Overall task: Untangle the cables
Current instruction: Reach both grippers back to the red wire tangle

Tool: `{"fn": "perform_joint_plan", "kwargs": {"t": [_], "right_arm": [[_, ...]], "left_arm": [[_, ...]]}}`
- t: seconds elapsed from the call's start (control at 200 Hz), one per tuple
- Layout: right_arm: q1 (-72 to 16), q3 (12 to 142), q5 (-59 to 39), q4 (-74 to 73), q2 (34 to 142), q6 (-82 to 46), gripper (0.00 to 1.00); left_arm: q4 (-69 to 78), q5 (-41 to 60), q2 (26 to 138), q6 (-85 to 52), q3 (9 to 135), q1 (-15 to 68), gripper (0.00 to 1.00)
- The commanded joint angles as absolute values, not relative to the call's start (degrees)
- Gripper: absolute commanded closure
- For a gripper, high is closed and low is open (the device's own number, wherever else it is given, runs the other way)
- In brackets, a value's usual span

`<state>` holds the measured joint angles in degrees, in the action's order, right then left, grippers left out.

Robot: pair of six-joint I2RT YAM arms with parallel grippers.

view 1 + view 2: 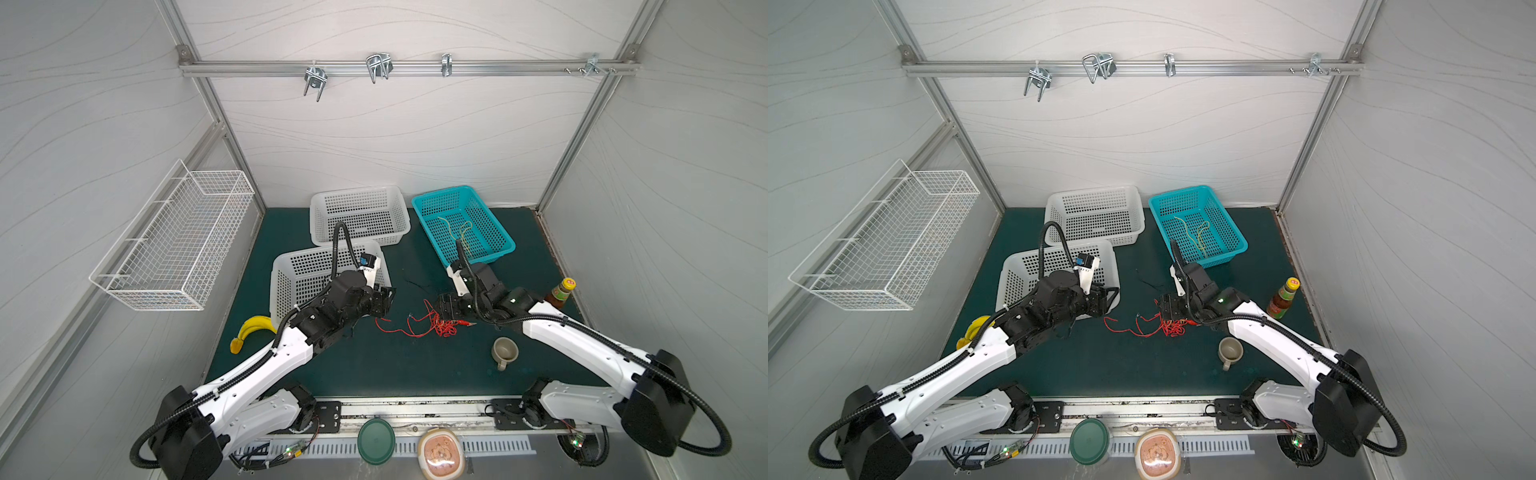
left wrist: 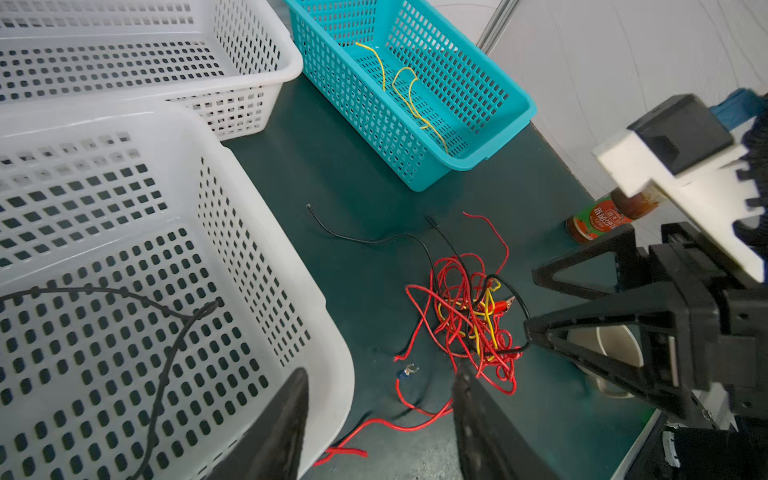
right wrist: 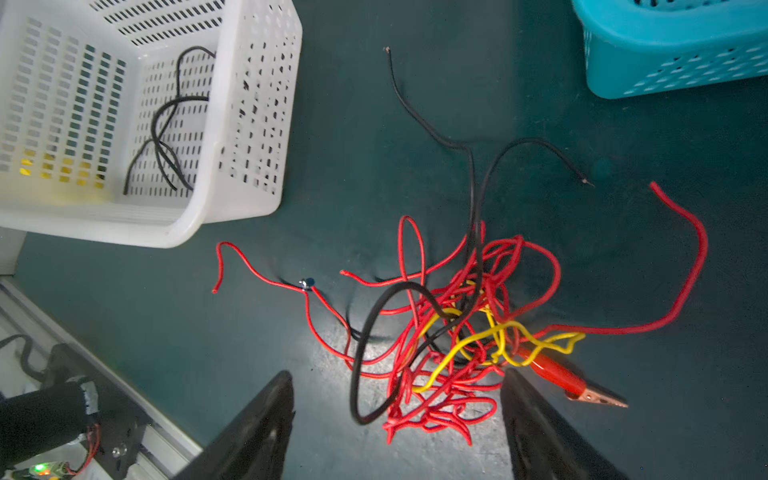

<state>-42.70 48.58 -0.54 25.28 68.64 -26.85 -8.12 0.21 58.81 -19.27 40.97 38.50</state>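
The cables (image 1: 436, 326) lie in a knot of red, yellow and black wire on the green mat, seen in both top views (image 1: 1167, 328). A red clip (image 3: 557, 374) sticks out of the knot. My right gripper (image 3: 395, 415) is open and low over the knot, its fingers on either side of the red loops. My left gripper (image 2: 380, 415) is open by the corner of the near white basket (image 1: 274, 282), above a loose red strand (image 2: 399, 424) and holding nothing. A black cable (image 2: 166, 332) lies in that basket. A yellow one (image 2: 407, 91) lies in the teal basket (image 1: 442, 192).
A second white basket (image 1: 353, 192) stands at the back. A banana (image 1: 253, 328) lies left of the near basket. A mug (image 1: 505, 351) and a sauce bottle (image 1: 561, 293) stand near my right arm. A wire rack (image 1: 174, 245) hangs on the left wall.
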Motion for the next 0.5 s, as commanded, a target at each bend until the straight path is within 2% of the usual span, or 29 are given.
{"fn": "perform_joint_plan", "kwargs": {"t": [0.0,0.1,0.205,0.285,0.395,0.495], "right_arm": [[-43.62,49.22,-0.58,22.68,70.13,-30.23,0.3],[-44.38,49.31,0.33,22.85,71.89,-31.24,0.4],[-45.21,49.22,1.25,22.72,73.19,-32.22,0.56],[-45.57,49.3,1.64,22.48,73.8,-32.83,0.72],[-45.69,50.35,2.49,23.01,73.44,-33.21,0.99],[-45.89,52.33,4.4,24.53,71.93,-32.87,1.0]], "left_arm": [[-2.69,1.96,59.7,-19.45,41.74,38.85,0.44],[-2.47,2.37,60.12,-18.86,41.84,38.87,0.44],[-2.47,2.22,60.22,-18.55,41.75,38.92,0.44],[-2.27,2.42,60.29,-18.54,41.41,38.9,0.44],[-1.94,3.17,60.6,-18.37,41.14,38.87,0.44],[-1.63,4.51,60.9,-18.28,41.46,38.94,0.44]]}}
